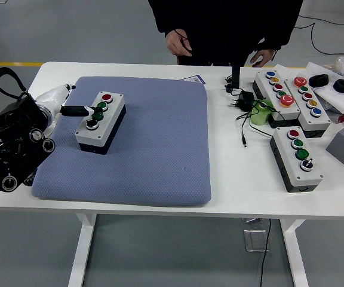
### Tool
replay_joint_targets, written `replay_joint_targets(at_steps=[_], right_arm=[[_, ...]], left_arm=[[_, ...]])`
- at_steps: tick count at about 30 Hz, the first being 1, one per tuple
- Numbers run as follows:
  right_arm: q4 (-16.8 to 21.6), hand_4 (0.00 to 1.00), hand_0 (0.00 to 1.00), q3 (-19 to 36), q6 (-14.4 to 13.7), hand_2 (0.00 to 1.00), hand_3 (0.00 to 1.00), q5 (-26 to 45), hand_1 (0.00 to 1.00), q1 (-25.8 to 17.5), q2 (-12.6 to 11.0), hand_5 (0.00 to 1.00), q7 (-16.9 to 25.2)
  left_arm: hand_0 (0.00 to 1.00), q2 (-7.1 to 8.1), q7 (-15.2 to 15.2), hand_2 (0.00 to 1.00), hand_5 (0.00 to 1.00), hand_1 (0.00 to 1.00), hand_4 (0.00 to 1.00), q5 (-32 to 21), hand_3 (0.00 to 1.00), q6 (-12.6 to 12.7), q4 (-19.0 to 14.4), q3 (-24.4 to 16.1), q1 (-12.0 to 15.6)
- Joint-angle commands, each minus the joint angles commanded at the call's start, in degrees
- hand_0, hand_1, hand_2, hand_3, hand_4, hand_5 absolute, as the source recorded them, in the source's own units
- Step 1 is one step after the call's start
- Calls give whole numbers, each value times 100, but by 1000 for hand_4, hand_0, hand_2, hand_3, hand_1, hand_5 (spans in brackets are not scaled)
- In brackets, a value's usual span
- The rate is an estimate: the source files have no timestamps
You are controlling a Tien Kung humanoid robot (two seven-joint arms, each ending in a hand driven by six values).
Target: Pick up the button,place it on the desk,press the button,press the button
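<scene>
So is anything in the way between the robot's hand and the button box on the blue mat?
Nothing visible. The left hand already reaches to the button box on the blue mat, one finger pointing at its green buttons.

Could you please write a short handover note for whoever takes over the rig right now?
Left hand: over the pad's left edge, one dark finger extended to the button box; holds nothing.
Right hand: out of view.
Button box: flat on the blue pad, four buttons up.
Done: left hand is brought to the box.
Left: the presses; I cannot tell whether the fingertip is touching a button yet.
Person stands at the far side, hands off the table.
</scene>
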Motion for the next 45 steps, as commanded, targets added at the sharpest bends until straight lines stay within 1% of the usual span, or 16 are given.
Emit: replay_joint_targets(at_steps=[5, 9, 14, 18, 22, 23, 29, 30, 34, 35, 39, 41, 42, 45], right_arm=[[2, 211, 767, 39, 7, 749, 600, 5, 729, -15, 15, 172, -6], [8, 211, 767, 41, 8, 749, 600, 0, 729, -12, 14, 172, -6], [18, 211, 768, 57, 5, 748, 600, -25, 730, -3, 7, 172, -9], [20, 211, 766, 80, 4, 748, 599, -43, 730, 4, 10, 171, -12], [22, 211, 766, 99, 6, 748, 599, -55, 730, 6, 11, 171, -16], [21, 211, 765, 98, 5, 748, 600, -54, 730, 7, 13, 169, -18], [26, 211, 765, 108, 5, 748, 600, -67, 730, 0, 11, 169, -18], [26, 210, 765, 109, 5, 748, 599, -67, 729, -2, 11, 168, -18], [29, 210, 765, 110, 5, 748, 599, -74, 729, -8, 9, 168, -15], [29, 208, 765, 109, 5, 747, 599, -74, 729, -9, 8, 167, -15], [26, 208, 765, 100, 7, 747, 599, -67, 729, -9, 9, 167, -13], [24, 208, 765, 98, 9, 747, 599, -66, 729, -9, 9, 167, -11], [23, 206, 765, 103, 10, 747, 598, -71, 728, -10, 9, 167, -10], [24, 206, 765, 117, 11, 747, 598, -75, 728, -11, 12, 167, -10]], left_arm=[[998, -201, 147, 998, 699, 998, 998, -54, 998, -80, 65, 95, -45], [998, -324, 183, 998, 699, 998, 998, -162, 998, -96, 90, 111, -60], [998, -425, 219, 998, 699, 998, 998, -240, 998, -125, 135, 170, -115], [998, -484, 219, 998, 690, 998, 998, -189, 998, -123, 287, 243, -186], [998, -576, 219, 998, 690, 998, 998, -38, 998, -91, 596, 340, -276], [959, -599, 219, 998, 610, 998, 998, -2, 998, -61, 665, 362, -290], [959, -682, 219, 998, 610, 998, 998, 221, 998, -5, 890, 467, -328], [917, -694, 219, 998, 476, 998, 998, 249, 998, -1, 907, 491, -335], [917, -743, 219, 998, 476, 998, 998, 418, 998, 55, 985, 577, -378], [844, -754, 219, 998, 406, 998, 998, 435, 998, 50, 1014, 593, -393], [844, -796, 219, 998, 406, 998, 998, 458, 998, 47, 1109, 632, -448], [844, -813, 219, 998, 406, 998, 998, 486, 998, 62, 1113, 610, -462], [802, -822, 219, 998, 367, 981, 998, 490, 998, 60, 1097, 590, -466], [802, -838, 219, 998, 367, 981, 998, 466, 998, -21, 1042, 573, -484]])
